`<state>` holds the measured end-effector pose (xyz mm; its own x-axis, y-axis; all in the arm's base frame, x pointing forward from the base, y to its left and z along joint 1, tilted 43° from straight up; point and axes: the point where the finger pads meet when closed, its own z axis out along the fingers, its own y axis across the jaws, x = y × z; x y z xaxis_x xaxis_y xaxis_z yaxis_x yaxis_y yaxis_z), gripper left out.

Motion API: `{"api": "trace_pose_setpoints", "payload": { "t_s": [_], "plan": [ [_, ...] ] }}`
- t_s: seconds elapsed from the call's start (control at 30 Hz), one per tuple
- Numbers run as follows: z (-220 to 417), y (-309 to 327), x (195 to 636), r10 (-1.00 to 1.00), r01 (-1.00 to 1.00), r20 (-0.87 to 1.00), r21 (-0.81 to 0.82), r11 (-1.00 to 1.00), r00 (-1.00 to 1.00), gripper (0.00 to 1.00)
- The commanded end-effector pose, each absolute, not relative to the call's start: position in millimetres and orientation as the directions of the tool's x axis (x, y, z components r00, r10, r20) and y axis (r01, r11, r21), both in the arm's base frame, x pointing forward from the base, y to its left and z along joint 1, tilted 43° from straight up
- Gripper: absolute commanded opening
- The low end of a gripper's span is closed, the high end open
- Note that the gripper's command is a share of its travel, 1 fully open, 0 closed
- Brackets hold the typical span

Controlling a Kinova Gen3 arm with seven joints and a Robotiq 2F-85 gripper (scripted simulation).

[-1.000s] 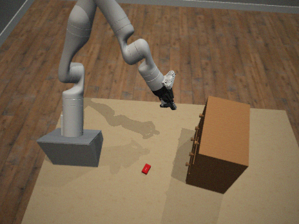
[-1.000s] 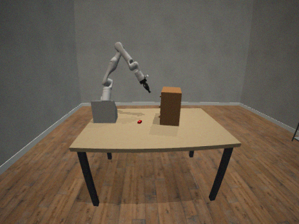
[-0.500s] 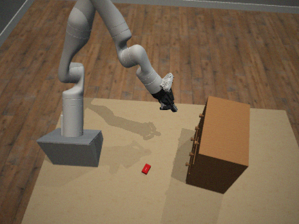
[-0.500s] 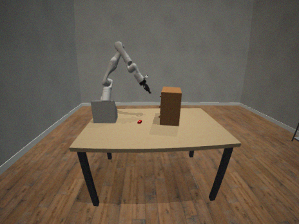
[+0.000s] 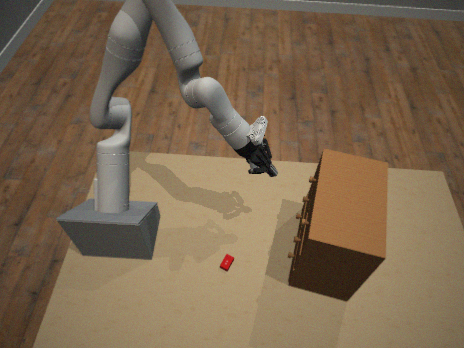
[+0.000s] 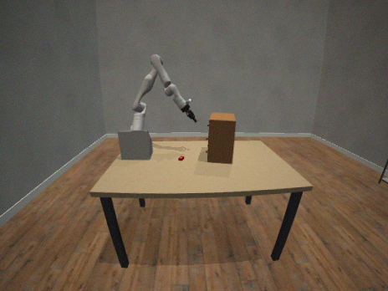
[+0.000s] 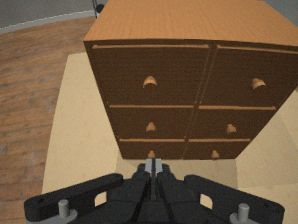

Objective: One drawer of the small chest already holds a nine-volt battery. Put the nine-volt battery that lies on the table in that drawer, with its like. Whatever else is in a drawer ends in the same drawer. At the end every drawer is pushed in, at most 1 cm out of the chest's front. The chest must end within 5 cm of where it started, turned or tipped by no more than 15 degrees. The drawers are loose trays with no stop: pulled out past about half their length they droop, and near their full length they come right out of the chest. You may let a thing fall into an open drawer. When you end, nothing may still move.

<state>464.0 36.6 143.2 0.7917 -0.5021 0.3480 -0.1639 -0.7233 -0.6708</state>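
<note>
Battery low on the surface, end effector high
The red nine-volt battery [image 5: 227,262] [image 6: 181,158] lies on the surface [image 5: 200,310] [image 6: 201,177], below and robot-base side of the end effector [image 5: 274,172] [image 6: 196,121] [image 7: 153,162] — fingers together, nothing held — with the chest [image 5: 350,200] [image 6: 222,140] [image 7: 200,20] beyond.

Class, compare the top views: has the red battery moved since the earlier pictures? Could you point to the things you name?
No. The red battery [image 5: 227,262] [image 6: 181,158] lies in the same spot relative to the chest [image 5: 350,200].
</note>
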Motion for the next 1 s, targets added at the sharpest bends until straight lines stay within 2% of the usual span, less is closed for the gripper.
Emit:
{"api": "trace_pose_setpoints", "payload": {
  "t_s": [0.0, 0.97],
  "plan": [
    [140.5, 46.8, 461.9, -0.496, -0.153, 0.355, -0.671, -0.725, 0.793, 0.00],
    [132.9, 50.8, 469.6, -0.530, -0.154, 0.407, -0.668, -0.728, 0.744, 0.00]
  ]
}}
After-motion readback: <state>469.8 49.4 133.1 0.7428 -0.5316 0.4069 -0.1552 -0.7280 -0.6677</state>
